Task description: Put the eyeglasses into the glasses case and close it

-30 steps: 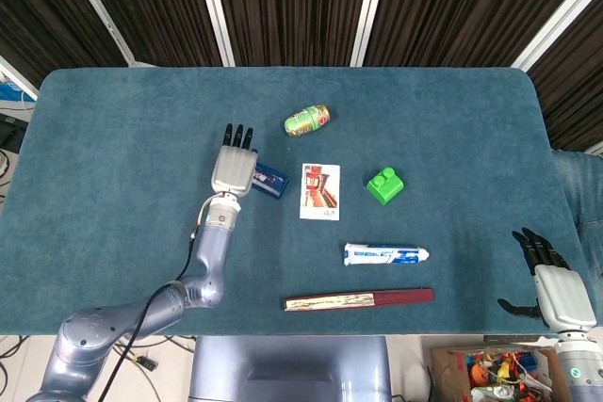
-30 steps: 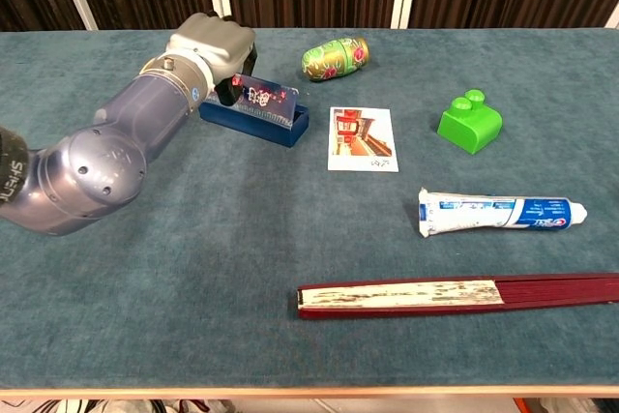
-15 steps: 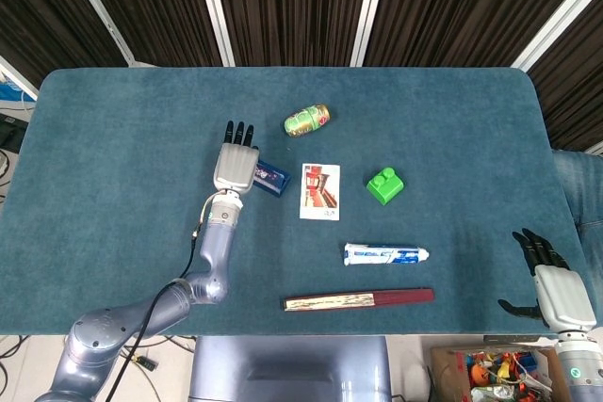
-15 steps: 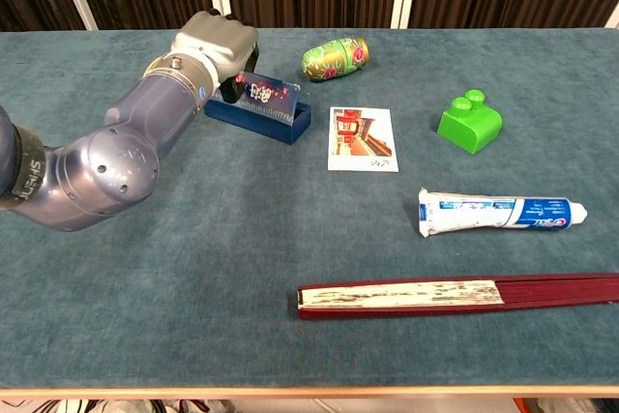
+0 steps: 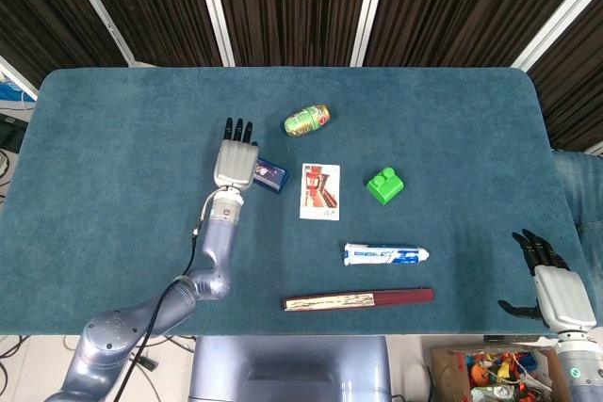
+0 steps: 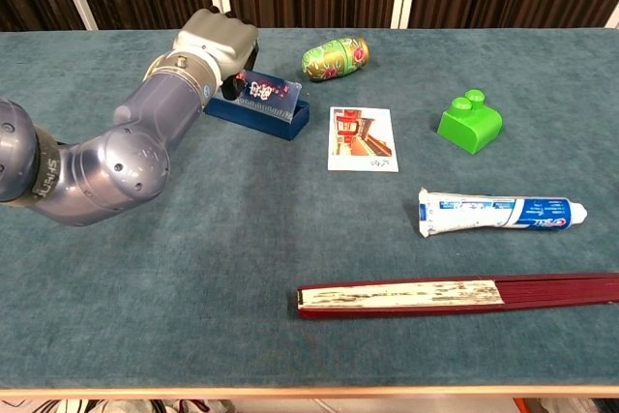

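Left hand [image 5: 235, 159] edged forward over glasses case [image 6: 259, 110], grip unclear; right hand [image 5: 556, 289] idle, fingers apart.

Both views are bright and evenly lit from overhead, with soft, faint shadows under things. A mild sheen shows on the left arm [image 6: 106, 157]. Focus is sharp throughout; the table [image 5: 113, 138] edges bow slightly from lens distortion.

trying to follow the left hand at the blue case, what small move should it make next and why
Probably press the lid the rest of the way down. The left hand sits over the left end of the blue glasses case, whose patterned lid stands raised and tilted, not shut. Whether the eyeglasses are inside cannot be seen. The right hand hovers over the table's near right corner, holding nothing.
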`<state>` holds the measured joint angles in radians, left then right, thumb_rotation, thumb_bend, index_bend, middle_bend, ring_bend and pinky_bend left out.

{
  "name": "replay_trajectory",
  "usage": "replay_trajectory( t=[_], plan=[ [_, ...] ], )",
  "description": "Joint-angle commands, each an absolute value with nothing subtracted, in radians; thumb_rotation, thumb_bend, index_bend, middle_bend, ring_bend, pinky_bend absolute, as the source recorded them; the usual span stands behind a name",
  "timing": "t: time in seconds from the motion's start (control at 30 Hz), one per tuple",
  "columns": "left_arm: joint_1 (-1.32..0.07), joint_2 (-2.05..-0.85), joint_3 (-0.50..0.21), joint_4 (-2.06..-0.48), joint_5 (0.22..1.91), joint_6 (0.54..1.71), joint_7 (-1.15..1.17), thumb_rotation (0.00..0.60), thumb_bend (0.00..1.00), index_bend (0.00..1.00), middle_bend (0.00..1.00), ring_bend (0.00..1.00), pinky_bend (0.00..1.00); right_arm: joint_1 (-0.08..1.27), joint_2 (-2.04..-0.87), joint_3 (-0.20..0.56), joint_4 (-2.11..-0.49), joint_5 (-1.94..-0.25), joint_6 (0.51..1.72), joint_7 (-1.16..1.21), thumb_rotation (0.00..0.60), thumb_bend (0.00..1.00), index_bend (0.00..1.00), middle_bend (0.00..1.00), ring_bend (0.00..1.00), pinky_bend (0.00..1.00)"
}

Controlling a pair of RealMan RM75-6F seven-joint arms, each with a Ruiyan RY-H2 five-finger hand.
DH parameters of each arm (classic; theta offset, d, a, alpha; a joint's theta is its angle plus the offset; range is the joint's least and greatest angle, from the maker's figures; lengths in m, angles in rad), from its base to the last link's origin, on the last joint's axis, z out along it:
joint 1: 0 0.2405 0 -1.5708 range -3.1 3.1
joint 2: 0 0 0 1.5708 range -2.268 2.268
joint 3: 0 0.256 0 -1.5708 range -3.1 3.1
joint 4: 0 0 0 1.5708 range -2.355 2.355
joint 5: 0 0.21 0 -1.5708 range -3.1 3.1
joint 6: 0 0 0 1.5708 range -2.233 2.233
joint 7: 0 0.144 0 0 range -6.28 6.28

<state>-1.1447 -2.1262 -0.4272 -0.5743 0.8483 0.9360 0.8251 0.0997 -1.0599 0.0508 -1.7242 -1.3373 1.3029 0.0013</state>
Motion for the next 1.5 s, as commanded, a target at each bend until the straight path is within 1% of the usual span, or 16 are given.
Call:
replay_trajectory(
  t=[0.03,0.23,0.3,0.37,0.43,0.5,0.57,0.63,0.83,1.03,1.17,1.37,1.5],
  plan=[
    [-1.154,-2.141,-0.429,-0.547,0.852,0.925,0.823,0.6,0.47,0.42,0.08,0.0,0.0,0.1,-1.059,0.051,-1.726,-1.336,1.301,0.002,0.6,0.1,0.09,0.0,0.04,0.18],
    [-1.166,-2.166,-0.438,-0.5,0.85,0.905,0.817,0.6,0.47,0.39,0.08,0.0,0.0,0.1,-1.058,0.051,-1.726,-1.335,1.302,0.005,0.6,0.1,0.09,0.0,0.04,0.18],
    [-1.17,-2.173,-0.439,-0.488,0.854,0.903,0.812,0.6,0.47,0.37,0.08,0.0,0.0,0.1,-1.058,0.052,-1.725,-1.336,1.303,0.006,0.6,0.1,0.09,0.0,0.04,0.18],
    [-1.173,-2.177,-0.439,-0.478,0.859,0.904,0.809,0.6,0.47,0.31,0.08,0.0,0.0,0.1,-1.058,0.052,-1.725,-1.337,1.303,0.006,0.6,0.1,0.09,0.0,0.04,0.18],
    [-1.176,-2.18,-0.442,-0.469,0.862,0.907,0.805,0.6,0.47,0.19,0.07,0.0,0.0,0.1,-1.058,0.051,-1.725,-1.337,1.303,0.007,0.6,0.1,0.09,0.0,0.04,0.18],
    [-1.178,-2.181,-0.447,-0.468,0.864,0.909,0.798,0.6,0.46,0.12,0.06,0.0,0.0,0.1,-1.058,0.051,-1.725,-1.338,1.304,0.007,0.6,0.1,0.09,0.0,0.04,0.18],
    [-1.176,-2.176,-0.449,-0.478,0.866,0.91,0.797,0.6,0.42,0.09,0.05,0.0,0.0,0.1,-1.058,0.052,-1.724,-1.338,1.304,0.009,0.6,0.1,0.09,0.0,0.04,0.18],
    [-1.173,-2.167,-0.448,-0.491,0.866,0.905,0.808,0.6,0.36,0.06,0.05,0.0,0.0,0.1,-1.058,0.052,-1.724,-1.339,1.304,0.01,0.6,0.1,0.09,0.0,0.04,0.18],
    [-1.144,-2.091,-0.431,-0.608,0.845,0.856,0.911,0.6,0.25,0.06,0.06,0.0,0.0,0.1,-1.059,0.052,-1.725,-1.341,1.306,0.01,0.6,0.1,0.09,0.0,0.04,0.18],
    [-1.112,-1.969,-0.409,-0.795,0.791,0.798,1.022,0.6,0.24,0.09,0.07,0.0,0.0,0.099,-1.06,0.052,-1.726,-1.341,1.308,0.013,0.6,0.1,0.09,0.0,0.04,0.18],
    [-1.105,-1.905,-0.403,-0.907,0.746,0.801,1.068,0.6,0.24,0.1,0.08,0.0,0.0,0.099,-1.062,0.053,-1.726,-1.341,1.308,0.014,0.6,0.1,0.09,0.0,0.04,0.18],
    [-1.106,-1.863,-0.385,-0.978,0.699,0.8,1.089,0.6,0.24,0.11,0.09,0.0,0.0,0.099,-1.062,0.054,-1.726,-1.34,1.308,0.016,0.6,0.1,0.09,0.0,0.04,0.18],
    [-1.117,-1.842,-0.363,-0.996,0.633,0.774,1.129,0.6,0.2,0.11,0.1,0.0,0.0,0.099,-1.061,0.054,-1.726,-1.34,1.307,0.018,0.6,0.1,0.09,0.0,0.04,0.18]
  ],
)
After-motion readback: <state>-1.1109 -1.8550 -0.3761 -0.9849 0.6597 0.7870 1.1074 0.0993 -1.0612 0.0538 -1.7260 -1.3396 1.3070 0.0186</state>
